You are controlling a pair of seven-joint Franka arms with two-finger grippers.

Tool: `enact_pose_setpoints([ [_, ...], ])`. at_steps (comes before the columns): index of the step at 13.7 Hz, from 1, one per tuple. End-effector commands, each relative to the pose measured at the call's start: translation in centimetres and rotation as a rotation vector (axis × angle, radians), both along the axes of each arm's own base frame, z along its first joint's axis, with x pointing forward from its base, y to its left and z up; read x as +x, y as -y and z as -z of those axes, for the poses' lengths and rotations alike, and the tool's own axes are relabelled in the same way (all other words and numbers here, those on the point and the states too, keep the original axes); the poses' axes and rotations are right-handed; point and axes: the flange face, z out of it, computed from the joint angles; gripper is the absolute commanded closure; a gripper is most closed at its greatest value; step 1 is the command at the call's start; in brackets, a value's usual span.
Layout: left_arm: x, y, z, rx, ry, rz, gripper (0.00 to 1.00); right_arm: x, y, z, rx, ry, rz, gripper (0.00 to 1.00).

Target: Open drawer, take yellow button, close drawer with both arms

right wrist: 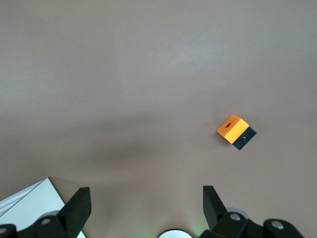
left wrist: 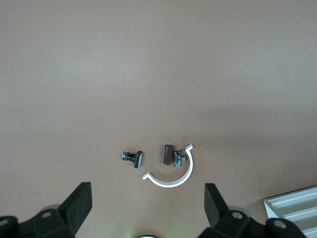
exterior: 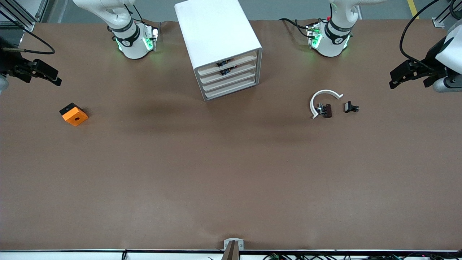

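From the front you see the whole desk (exterior: 231, 173): one white cabinet (exterior: 216, 36) with four drawers (exterior: 231, 79), all pushed in, standing between the two arm bases. The wrist views catch only a corner of it each. You cannot pick out the button; small dark parts show above the two upper drawer fronts, too small to name. One orange block (exterior: 74, 115) lies toward the right arm's end. One white arc (exterior: 323, 101) and two small dark parts (exterior: 351, 107) lie toward the left arm's end. The left claw (exterior: 397, 77) hangs at that end, fingers apart and empty. The right claw (exterior: 50, 76) hangs near the block, fingers apart and empty, its arm cut off by the edge.
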Motion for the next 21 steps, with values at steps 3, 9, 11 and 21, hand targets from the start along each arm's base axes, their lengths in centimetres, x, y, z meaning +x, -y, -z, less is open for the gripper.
enact_pose_setpoints([
  [3, 0.3, -0.3, -0.5, 0.003, 0.0, 0.0, 0.0, 0.1, 0.0, -0.2, -0.016, -0.005, -0.002, 0.0],
  [9, 6.1, 0.3, 3.3, -0.023, -0.018, -0.015, 0.0, 0.1, -0.2, -0.4, -0.016, 0.002, -0.002, 0.0],
  [11, 8.0, 1.1, 5.3, -0.044, -0.021, -0.062, 0.0, 0.2, -0.1, -0.3, -0.015, 0.003, -0.001, 0.0],
  [21, 10.1, 9.4, 13.8, -0.198, -0.23, -0.477, 0.0, 0.6, 0.1, -0.5, -0.012, 0.016, -0.01, 0.0],
])
